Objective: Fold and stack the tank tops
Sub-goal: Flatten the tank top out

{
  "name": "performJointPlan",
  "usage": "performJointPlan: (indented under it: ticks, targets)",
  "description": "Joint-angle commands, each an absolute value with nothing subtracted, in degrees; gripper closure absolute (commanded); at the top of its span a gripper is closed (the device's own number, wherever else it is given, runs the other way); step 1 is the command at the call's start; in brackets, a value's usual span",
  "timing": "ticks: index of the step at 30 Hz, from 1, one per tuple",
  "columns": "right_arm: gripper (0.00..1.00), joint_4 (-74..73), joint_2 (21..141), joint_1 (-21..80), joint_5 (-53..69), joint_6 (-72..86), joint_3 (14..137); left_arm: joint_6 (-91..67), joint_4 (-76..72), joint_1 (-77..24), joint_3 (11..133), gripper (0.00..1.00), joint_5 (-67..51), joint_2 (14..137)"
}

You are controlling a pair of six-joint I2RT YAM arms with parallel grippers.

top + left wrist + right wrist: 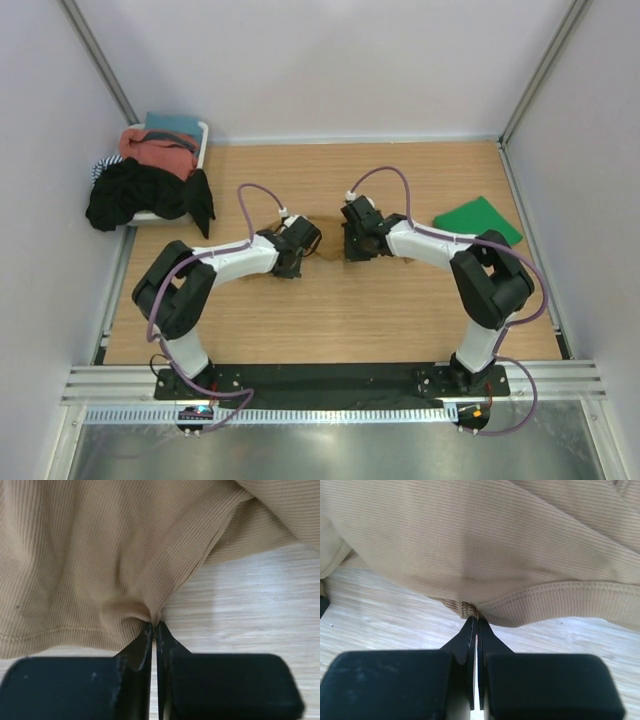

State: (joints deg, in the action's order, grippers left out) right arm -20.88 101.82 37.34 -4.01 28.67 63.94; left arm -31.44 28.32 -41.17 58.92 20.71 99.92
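The tan tank top (pixel 326 236) lies in the middle of the table, mostly hidden between my two grippers. In the left wrist view, my left gripper (pixel 154 626) is shut on a pinched fold at the edge of the ribbed tan cloth (pixel 100 555). My right gripper (pixel 476 620) is shut on a bunched bit of the tan hem (pixel 545 597). From above, the left gripper (pixel 300 248) and the right gripper (pixel 352 240) face each other across the cloth. The green tank top (pixel 478 220) lies folded flat at the right side of the table.
A white bin (pixel 203 135) at the back left holds a heap of clothes in black (pixel 140 195), salmon and teal, some spilling over its rim. Walls close off the table at the back and both sides.
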Motion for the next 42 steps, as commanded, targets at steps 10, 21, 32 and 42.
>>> performJointPlan:
  ticks: [10, 21, 32, 42]
  targets:
    - [0.99, -27.9, 89.7, 27.9, -4.3, 25.5, 68.5, -34.0, 36.3, -41.0, 58.4, 1.00, 23.2, 82.9]
    - [0.99, -34.9, 85.6, 19.6, 1.3, 24.3, 79.4, -33.2, 47.4, -39.6, 69.8, 1.00, 36.1, 68.6]
    - [0.99, -39.1, 63.7, 19.8, 5.1, 21.1, 82.5, -25.1, 47.2, -39.7, 78.6, 1.00, 32.4, 49.5]
    - [0.99, -40.9, 43.9, 19.8, 6.3, 20.7, 81.5, -22.9, 44.7, -39.7, 79.3, 1.00, 26.3, 38.7]
